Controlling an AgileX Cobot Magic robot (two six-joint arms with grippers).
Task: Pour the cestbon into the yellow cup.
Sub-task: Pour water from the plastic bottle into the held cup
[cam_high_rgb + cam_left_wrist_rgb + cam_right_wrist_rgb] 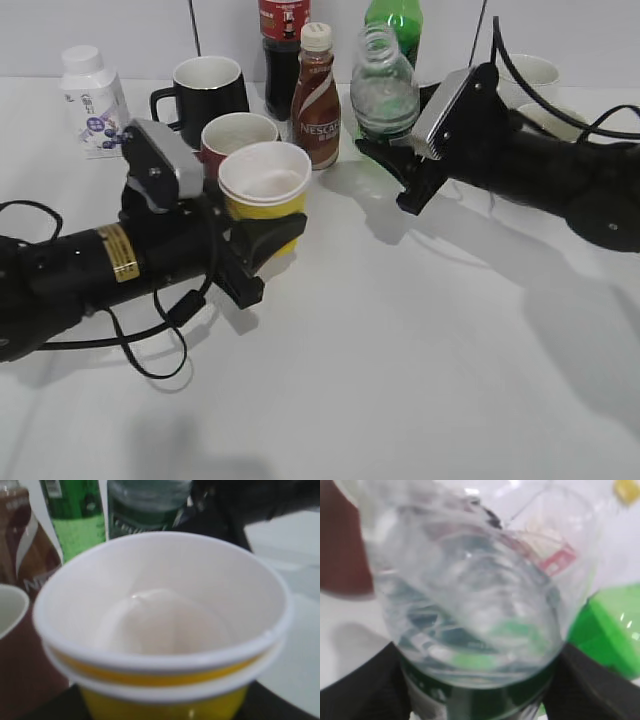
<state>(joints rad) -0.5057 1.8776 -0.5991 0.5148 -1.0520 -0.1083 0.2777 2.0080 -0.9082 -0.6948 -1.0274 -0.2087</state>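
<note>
The yellow cup is held upright in my left gripper, which is shut on its lower wall. The cup fills the left wrist view, its white inside showing. The cestbon, a clear uncapped bottle with a dark green label, stands upright in my right gripper, which is shut on its lower body. In the right wrist view the cestbon fills the frame between black fingers. Bottle and cup are apart, the bottle to the cup's right and behind.
Behind the cup stand a dark red mug, a black mug, a brown Nescafe bottle, a dark cola bottle and a green soda bottle. A white pill bottle is far left; white cups far right.
</note>
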